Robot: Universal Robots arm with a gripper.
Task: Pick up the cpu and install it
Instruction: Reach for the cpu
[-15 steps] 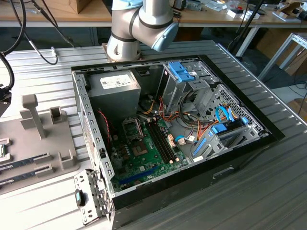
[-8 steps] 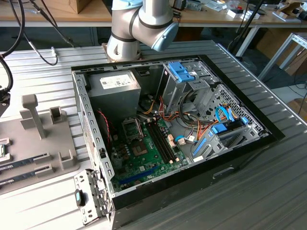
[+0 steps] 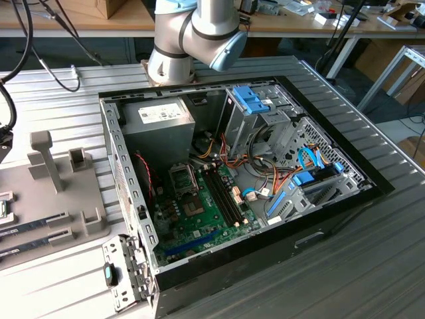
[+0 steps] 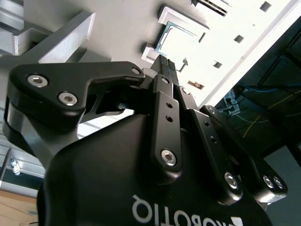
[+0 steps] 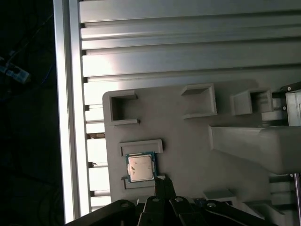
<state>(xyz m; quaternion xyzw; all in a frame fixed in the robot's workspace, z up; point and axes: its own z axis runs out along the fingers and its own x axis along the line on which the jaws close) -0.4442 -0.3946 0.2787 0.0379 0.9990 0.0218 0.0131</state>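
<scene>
In the first wrist view the bench (image 5: 141,61) carries a grey tray (image 5: 188,132). The cpu (image 5: 139,168) lies flat in its pocket there, just beside the tip of the tool (image 5: 160,183). The tool is clenched on nothing. I judge that, if it descends so, the closed tip can strike the cpu's edge or the pocket wall and tilt the chip out.

I see a ribbed silver aluminium table (image 3: 73,126) carrying an open black desktop computer case (image 3: 285,256) and a flat grey plastic fixture tray (image 3: 66,193).
</scene>
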